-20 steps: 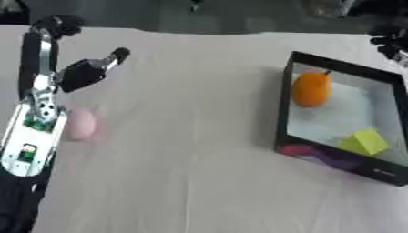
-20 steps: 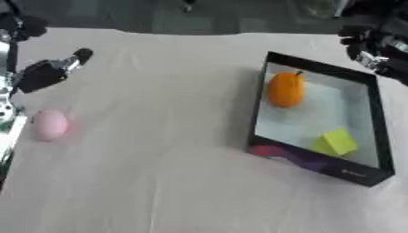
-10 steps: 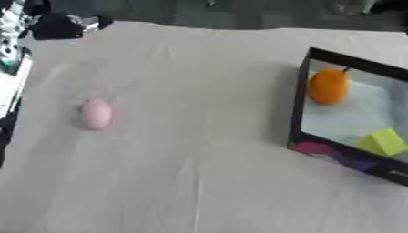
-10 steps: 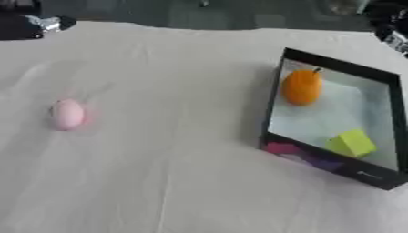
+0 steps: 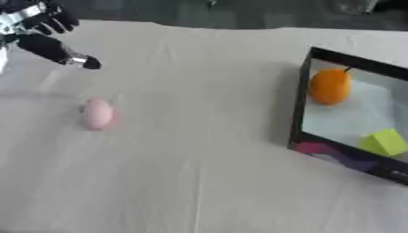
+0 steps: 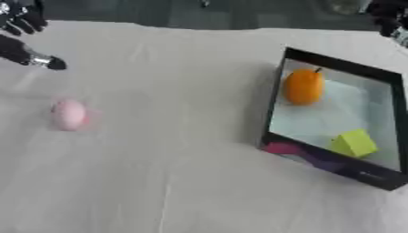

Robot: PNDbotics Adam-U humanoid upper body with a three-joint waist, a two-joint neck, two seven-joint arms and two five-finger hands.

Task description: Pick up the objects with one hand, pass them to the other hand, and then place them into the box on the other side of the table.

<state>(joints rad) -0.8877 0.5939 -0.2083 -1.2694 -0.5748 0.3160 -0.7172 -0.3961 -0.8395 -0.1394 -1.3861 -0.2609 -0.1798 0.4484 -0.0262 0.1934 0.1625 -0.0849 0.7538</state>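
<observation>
The pink egg (image 5: 97,113) lies alone on the cloth, well apart from the box (image 5: 301,104). Beyond it, my left hand (image 5: 46,32) hovers empty, fingers spread. It's rounded; a skewed grasp could roll it.

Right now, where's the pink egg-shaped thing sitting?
The pink egg-shaped thing lies on the white tablecloth at the left side, below the left hand and far from the black box on the right.

Pink egg-shaped object (image 5: 97,113) on the cloth — orange fruit (image 6: 303,86), yellow block (image 6: 353,142) (both inside black box (image 6: 273,113))
</observation>
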